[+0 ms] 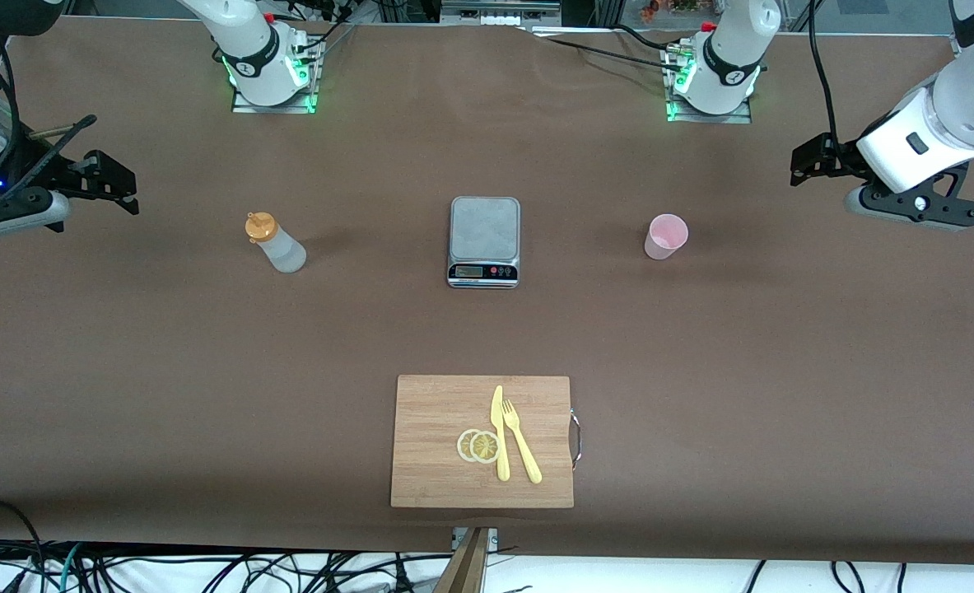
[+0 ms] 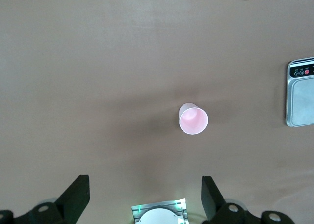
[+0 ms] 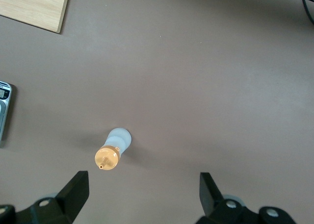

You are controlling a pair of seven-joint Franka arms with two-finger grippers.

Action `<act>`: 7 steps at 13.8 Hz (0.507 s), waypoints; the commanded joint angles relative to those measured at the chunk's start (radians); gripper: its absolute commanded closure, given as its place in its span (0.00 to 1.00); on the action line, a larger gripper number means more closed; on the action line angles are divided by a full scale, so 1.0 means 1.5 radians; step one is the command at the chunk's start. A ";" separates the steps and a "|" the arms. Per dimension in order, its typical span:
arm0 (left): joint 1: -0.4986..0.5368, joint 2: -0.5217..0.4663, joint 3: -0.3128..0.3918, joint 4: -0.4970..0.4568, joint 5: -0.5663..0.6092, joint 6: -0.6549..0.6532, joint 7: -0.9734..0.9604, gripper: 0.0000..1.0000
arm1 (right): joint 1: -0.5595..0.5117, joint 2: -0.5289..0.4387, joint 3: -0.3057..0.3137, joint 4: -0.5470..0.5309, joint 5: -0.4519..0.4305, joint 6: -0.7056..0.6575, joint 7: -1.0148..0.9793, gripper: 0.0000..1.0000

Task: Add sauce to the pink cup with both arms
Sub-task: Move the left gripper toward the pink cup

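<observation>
A: We log the sauce bottle (image 1: 276, 244) upright on the table (image 1: 124, 371), toward the right arm's end, orange cap on. Pink cup (image 1: 665, 236) upright toward the left arm's end, apart from all else.

B: Betw. them we see the grey scale (image 1: 484, 240), nothing on its plate. Nearer the front cam: cutting board (image 1: 429, 412) w/ two lemon slices (image 1: 478, 445), yellow knife (image 1: 500, 432) and fork (image 1: 521, 441).

A: Hands? Right hand (image 1: 112, 185) up over bare table at its own end, fingers spread, nothing held. Wrist view looks down on the bottle.

B: Left hand (image 1: 816, 161) likewise, over the table at its end, fingers apart, empty. Cup below in its wrist view.
</observation>
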 commanded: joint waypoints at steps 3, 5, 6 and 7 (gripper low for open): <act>-0.001 0.009 0.000 -0.007 -0.010 -0.007 0.008 0.00 | -0.001 0.000 -0.001 0.007 0.017 0.003 0.004 0.00; 0.000 0.016 -0.001 -0.028 -0.011 0.002 0.007 0.00 | -0.002 0.000 -0.003 0.007 0.020 0.011 0.004 0.00; 0.000 0.018 0.000 -0.044 -0.010 0.019 0.007 0.00 | -0.002 0.001 -0.003 0.007 0.020 0.011 0.004 0.00; -0.002 0.017 -0.001 -0.069 -0.011 0.044 0.007 0.00 | -0.002 0.000 -0.003 0.008 0.020 0.010 0.004 0.00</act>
